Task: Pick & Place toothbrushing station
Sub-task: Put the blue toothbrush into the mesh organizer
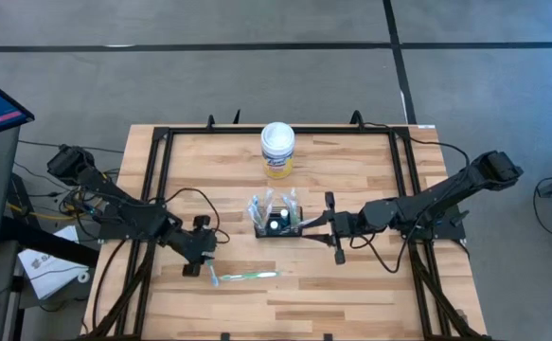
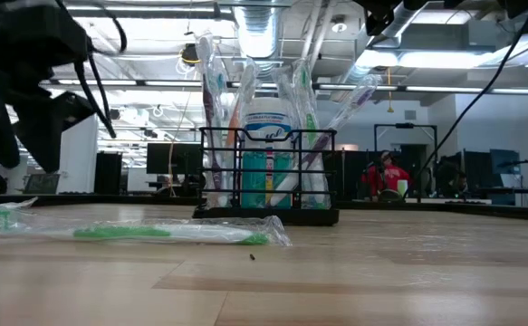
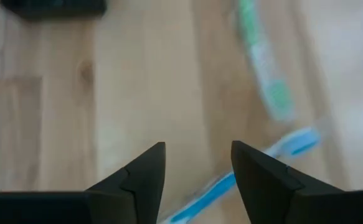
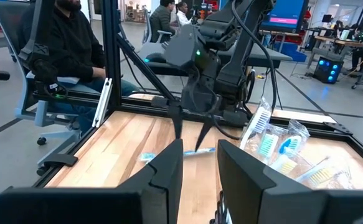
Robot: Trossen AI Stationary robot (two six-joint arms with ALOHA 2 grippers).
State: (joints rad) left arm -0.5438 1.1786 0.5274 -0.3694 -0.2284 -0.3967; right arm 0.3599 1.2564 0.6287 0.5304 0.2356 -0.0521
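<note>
Hovering open and empty over 2 wrapped toothbrushes (image 1: 245, 276), left gripper (image 1: 203, 258); right gripper (image 1: 333, 227), partly open, holds nothing beside the caddy (image 1: 277, 227).

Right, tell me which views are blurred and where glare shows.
Left wrist view: toothbrushes and table smeared soft, only the left gripper crisp. Low view: bright ceiling lights wash out behind the caddy. High and right wrist views: sharp, evenly lit.

The toothbrushing station (image 1: 276, 224), a small black wire-mesh caddy with low walls, stands upright near the middle of the desk (image 1: 351, 294), packed with wrapped toothbrushes leaning outward and two bottles.
</note>
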